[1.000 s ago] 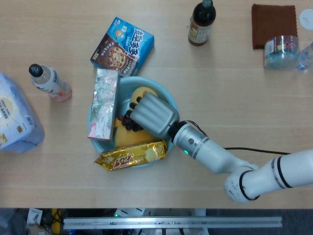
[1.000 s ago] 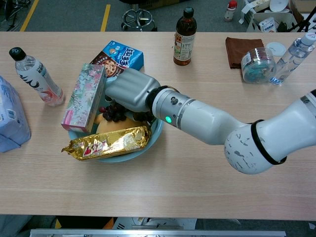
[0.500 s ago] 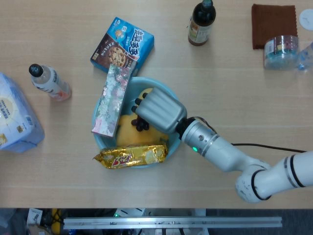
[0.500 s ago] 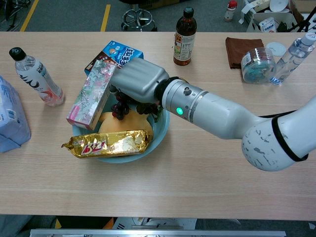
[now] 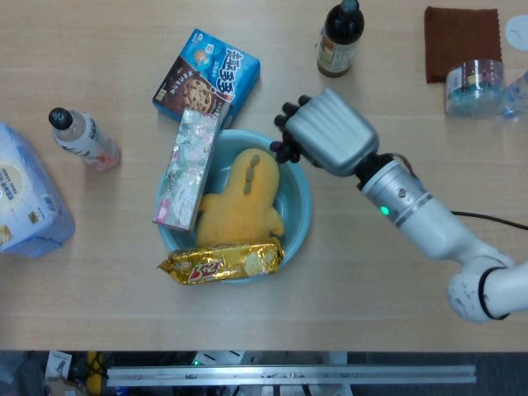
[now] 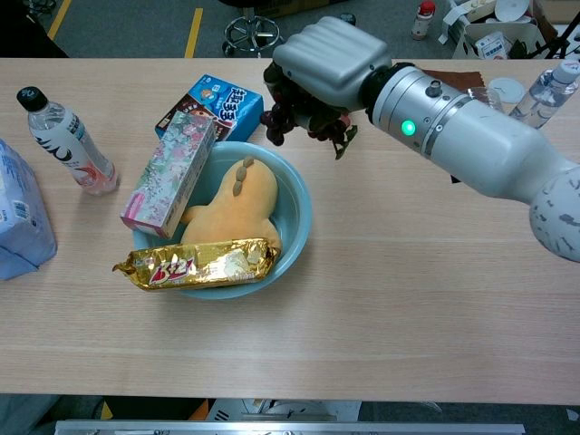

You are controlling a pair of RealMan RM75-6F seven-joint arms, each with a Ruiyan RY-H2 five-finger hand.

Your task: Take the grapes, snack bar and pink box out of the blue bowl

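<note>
The right hand grips the grapes, fingers curled over the bunch, held above the counter. Below-left of it sits the blue bowl, with the pink box and snack bar resting on its rim.

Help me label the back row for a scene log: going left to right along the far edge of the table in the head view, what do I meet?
Cookie box → dark bottle → brown cloth → clear plastic jar.
</note>
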